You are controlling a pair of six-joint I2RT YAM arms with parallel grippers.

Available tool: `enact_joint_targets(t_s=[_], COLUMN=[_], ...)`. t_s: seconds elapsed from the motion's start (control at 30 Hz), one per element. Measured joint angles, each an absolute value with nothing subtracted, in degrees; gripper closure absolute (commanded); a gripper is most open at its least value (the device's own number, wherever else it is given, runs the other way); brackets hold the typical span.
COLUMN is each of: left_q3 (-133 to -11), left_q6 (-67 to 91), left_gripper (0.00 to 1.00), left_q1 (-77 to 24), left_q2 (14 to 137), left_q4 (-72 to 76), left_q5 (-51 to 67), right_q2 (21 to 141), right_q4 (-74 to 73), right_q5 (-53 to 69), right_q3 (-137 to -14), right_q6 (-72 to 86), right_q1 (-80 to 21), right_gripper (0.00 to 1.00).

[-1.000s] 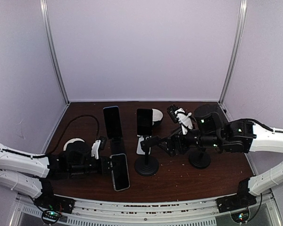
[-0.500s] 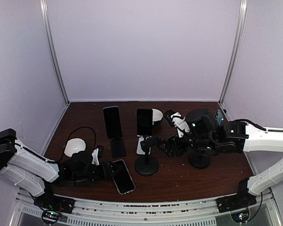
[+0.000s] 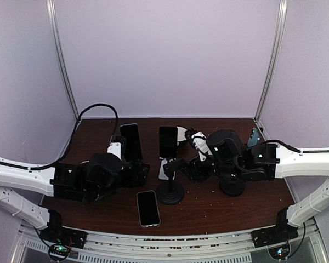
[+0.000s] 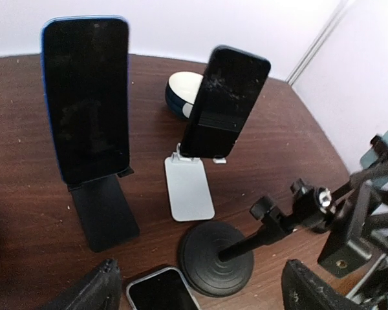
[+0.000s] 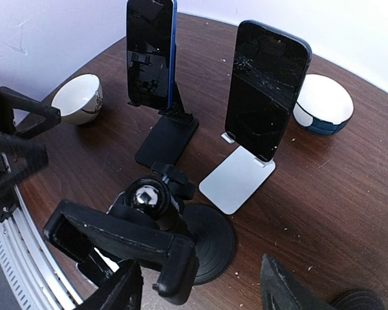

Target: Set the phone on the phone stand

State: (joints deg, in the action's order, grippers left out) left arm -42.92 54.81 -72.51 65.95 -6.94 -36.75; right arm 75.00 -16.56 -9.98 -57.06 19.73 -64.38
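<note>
Phone (image 3: 148, 208) is flat on the counter (image 3: 208, 211), screen up, near edge. It sits just left of the phone stand (image 3: 170, 193) base; can't tell if they touch. The phone is a rounded rectangle with glossy dark glass and a thin pale rim. Long axis runs near-far, with the far end skewed slightly left.

Stand is matte black: round disc base, thin stem, knobbed ball joint and a clamp cradle on top. The cradle holds nothing.

Left claw (image 4: 202, 287) is spread wide, with the phone's far end showing low between its fingers (image 4: 94, 287). It isn't gripping anything.

Right claw (image 5: 204, 287) is also spread wide, right at the stand's cradle. The fingers (image 5: 288, 284) sit apart from it, with no grip visible.

Counter is dark brown wood grain, speckled with crumbs.

Behind are 2 more phones, propped upright. A blue-edged phone (image 4: 87, 90) is on a black folding stand (image 4: 103, 210), and a cracked-glass phone (image 4: 226, 103) is on a silver plate stand (image 4: 189, 188). Far of those is a white-and-blue bowl (image 4: 181, 90).
</note>
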Motion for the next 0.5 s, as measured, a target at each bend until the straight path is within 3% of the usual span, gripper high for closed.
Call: enact_joint_targets(t_s=[0.27, 0.5], left_q3=[-48.23, -53.98], left_q6=[40.66, 32.34], left_gripper=[0.15, 0.08], left_q1=[-80.97, -80.84], left_q2=[74.30, 79.70], left_q4=[-3.73, 1.43], left_q5=[-42.13, -41.91], right_q2=[74.87, 74.85], right_q4=[-14.26, -13.50], right_q5=[-11.57, -13.69], right_q3=[-57.06, -57.06], right_q6=[20.23, 21.15], right_q1=[-64.84, -66.50], right_gripper=[0.58, 0.68])
